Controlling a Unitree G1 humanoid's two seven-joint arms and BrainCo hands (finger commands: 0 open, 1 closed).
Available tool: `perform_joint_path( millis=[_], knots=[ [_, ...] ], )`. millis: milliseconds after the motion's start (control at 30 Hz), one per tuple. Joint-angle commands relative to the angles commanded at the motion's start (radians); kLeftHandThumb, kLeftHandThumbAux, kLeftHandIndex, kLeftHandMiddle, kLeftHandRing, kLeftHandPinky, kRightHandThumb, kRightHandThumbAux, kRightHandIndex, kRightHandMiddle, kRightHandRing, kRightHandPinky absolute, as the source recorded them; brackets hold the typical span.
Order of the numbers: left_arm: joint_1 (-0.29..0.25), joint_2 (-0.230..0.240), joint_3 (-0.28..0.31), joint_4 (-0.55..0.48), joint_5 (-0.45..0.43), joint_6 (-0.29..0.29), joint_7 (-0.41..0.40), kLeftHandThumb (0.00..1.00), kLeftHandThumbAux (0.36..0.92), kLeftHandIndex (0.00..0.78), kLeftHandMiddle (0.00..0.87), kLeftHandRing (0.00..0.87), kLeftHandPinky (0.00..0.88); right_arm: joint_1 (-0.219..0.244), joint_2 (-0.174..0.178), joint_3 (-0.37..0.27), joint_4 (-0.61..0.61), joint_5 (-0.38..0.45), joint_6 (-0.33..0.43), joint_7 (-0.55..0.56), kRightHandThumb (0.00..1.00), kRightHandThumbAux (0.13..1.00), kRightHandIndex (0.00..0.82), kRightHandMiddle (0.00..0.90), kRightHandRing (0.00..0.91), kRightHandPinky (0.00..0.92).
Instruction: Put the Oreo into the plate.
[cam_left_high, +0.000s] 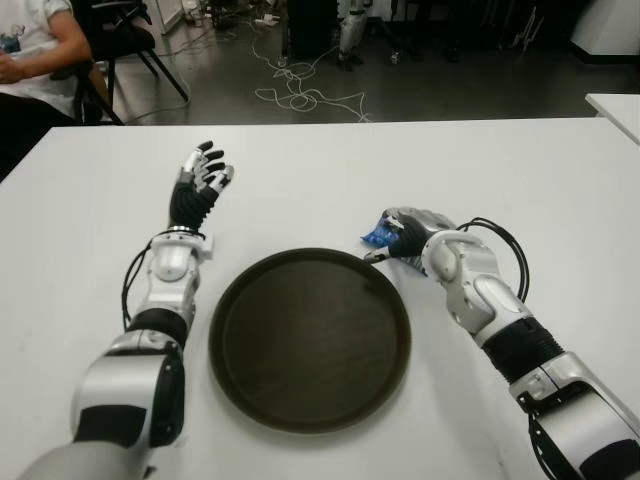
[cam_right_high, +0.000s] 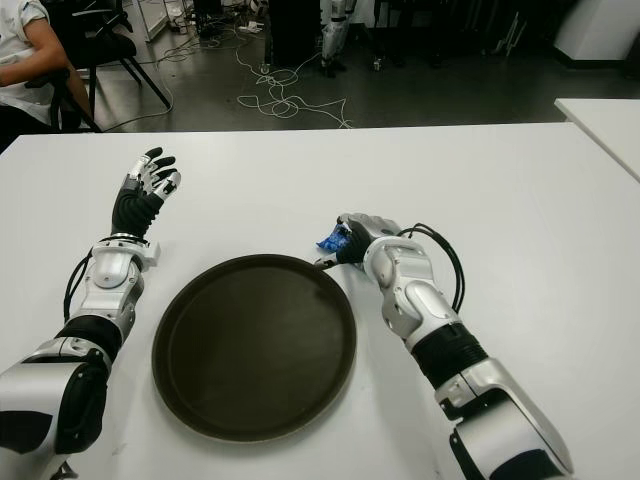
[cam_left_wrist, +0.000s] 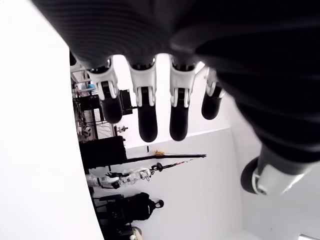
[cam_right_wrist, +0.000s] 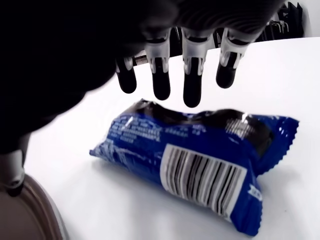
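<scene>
Your right hand (cam_left_high: 405, 235) sits over the blue Oreo packet (cam_right_wrist: 200, 157), which lies flat on the white table (cam_left_high: 480, 160) just beyond the upper right rim of the dark round plate (cam_left_high: 395, 300); in the right wrist view its fingers (cam_right_wrist: 192, 85) hang spread above the wrapper with a gap beneath the tips, so it has hold of nothing and the packet is outside the plate; in the eye views only a sliver of blue shows at the hand's left edge, close to the plate's rim. Your left hand (cam_left_high: 200, 185) shows on the far side of the plate's left edge, well apart from the packet, fingers extended and loosely parted, palm empty. You have open tabletop to the right of the right arm and a wide bare stretch towards the far table edge; a person (cam_left_high: 40, 50) sits past the far left corner, and cables (cam_left_high: 300, 95) trail on the floor beyond.
</scene>
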Motion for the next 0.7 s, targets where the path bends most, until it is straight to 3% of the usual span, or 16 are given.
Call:
perform_joint_path(
  millis=[700],
  knots=[
    [0.001,0.009,-0.008,0.003,0.019,-0.006,0.008,0.085,0.553,0.122,0.197,0.154,0.1,-0.035,-0.023,-0.028,0.036,0.023,0.003,-0.014,0.0,0.494,0.116,0.143,0.127,0.101]
  ],
)
